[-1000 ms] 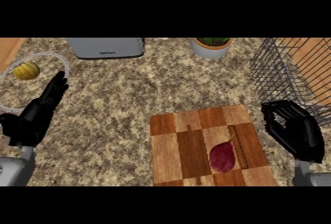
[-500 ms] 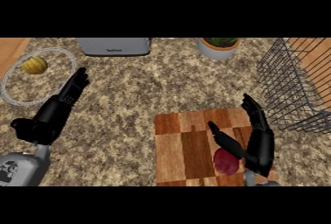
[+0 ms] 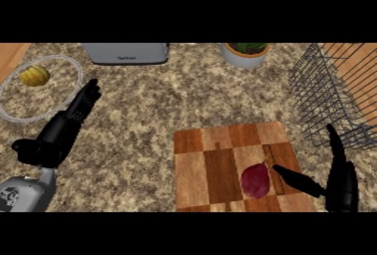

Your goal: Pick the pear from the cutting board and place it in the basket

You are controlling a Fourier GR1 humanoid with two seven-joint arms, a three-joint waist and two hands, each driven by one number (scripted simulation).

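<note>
A dark red pear (image 3: 256, 180) lies on the wooden cutting board (image 3: 210, 169), near its lower right. My right hand (image 3: 340, 174) is open at the board's right edge, fingers pointing up. Its thumb (image 3: 298, 180) reaches toward the pear and stops just short of it. The wire basket (image 3: 331, 94) stands at the upper right, beyond the board. My left hand (image 3: 70, 119) rests open over the counter at the left, fingers up, far from the pear.
A round plate (image 3: 15, 112) with a yellow fruit (image 3: 35, 75) sits at the upper left. A grey toaster (image 3: 123, 53) and a potted plant (image 3: 245, 54) stand along the back edge. Speckled counter lies between the board and the plate.
My right hand has shifted right and lower, off the board's top, and its thumb now points at the pear. The left hand stayed roughly in place. The pear has not moved.
</note>
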